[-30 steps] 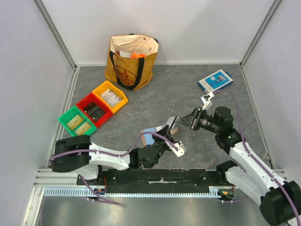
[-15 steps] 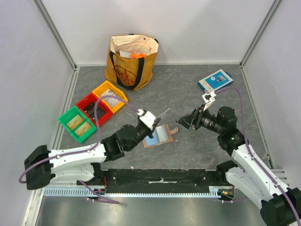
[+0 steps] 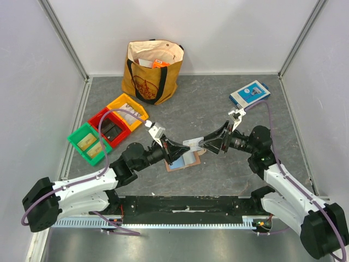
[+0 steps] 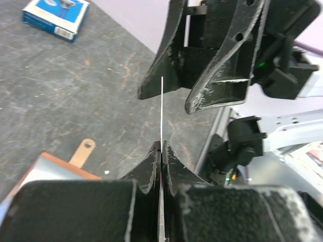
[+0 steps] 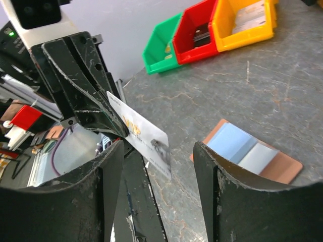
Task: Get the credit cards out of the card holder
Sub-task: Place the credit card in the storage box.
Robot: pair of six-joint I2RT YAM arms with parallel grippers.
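Observation:
The card holder (image 3: 184,160) lies open on the table, pale blue and grey lining up, with its snap tab (image 4: 84,150) out to the side; it also shows in the right wrist view (image 5: 251,154). My left gripper (image 3: 181,149) is shut on one credit card (image 3: 193,143) and holds it up off the table. The card shows edge-on as a thin line (image 4: 161,108) in the left wrist view, and as a pale printed rectangle (image 5: 145,139) in the right wrist view. My right gripper (image 3: 205,143) is open, its fingers on either side of the card's free end without touching it.
A blue-and-white flat box (image 3: 250,93) lies at the back right. Green (image 3: 89,143), red (image 3: 108,126) and yellow (image 3: 127,111) bins stand at the left. A tan tote bag (image 3: 153,71) stands at the back wall. Frame posts rise at the corners.
My left gripper has risen a little and turned level, holding the card out towards the right gripper. My right gripper has opened wider, so its open fingers now straddle the card.

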